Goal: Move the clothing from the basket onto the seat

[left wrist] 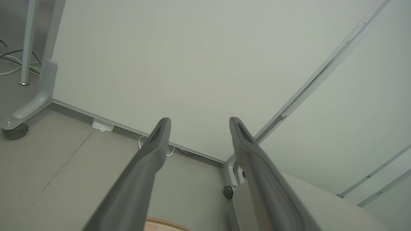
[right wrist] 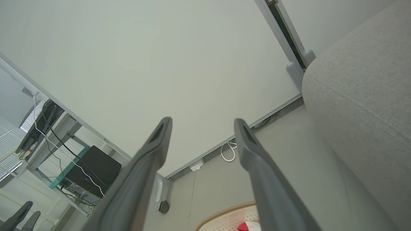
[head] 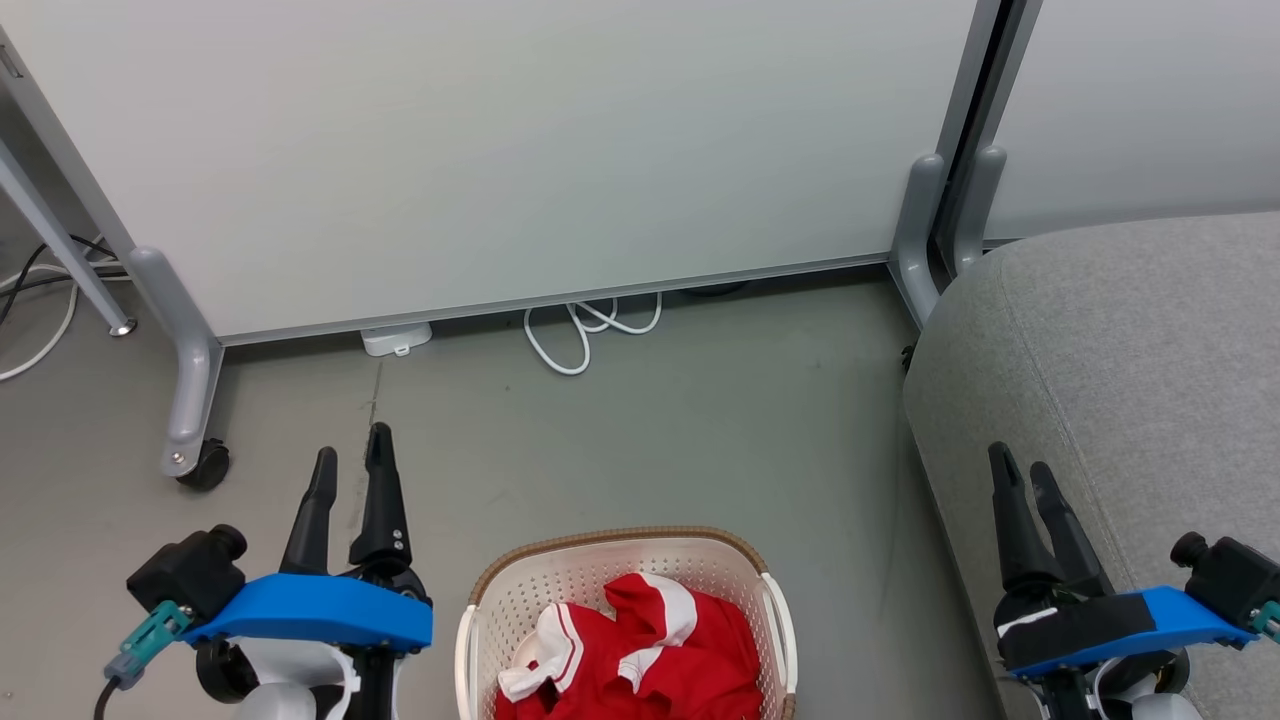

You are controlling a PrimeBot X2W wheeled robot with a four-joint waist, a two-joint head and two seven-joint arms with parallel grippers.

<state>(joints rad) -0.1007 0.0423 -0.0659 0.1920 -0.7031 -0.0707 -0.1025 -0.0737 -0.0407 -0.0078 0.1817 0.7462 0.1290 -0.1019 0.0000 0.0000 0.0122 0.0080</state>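
Clothing (head: pixel 650 650), bright red with white striped cuffs, lies bunched inside the basket (head: pixel 620 548), which stands on the grey floor (head: pixel 700 420). The seat (head: pixel 1130 360), a large grey cushion with a stitched seam, stands to the right of the basket, apart from it, with a strip of floor between them. The left gripper (head: pixel 352 450) hangs to the left of the basket, near its rim but not touching it, its two dark fingers spread apart with nothing between them. The right gripper (head: pixel 1020 470) hangs well to the right of the basket, showing against the seat's near edge in the head view, its fingers likewise parted and empty. Beyond the basket a white partition panel (head: pixel 560 150) stands on grey feet, one of them with a black castor (head: pixel 205 465) off to the basket's far left. A looped white cable (head: pixel 580 335) lies on the floor at the panel's lower edge, straight beyond the basket.
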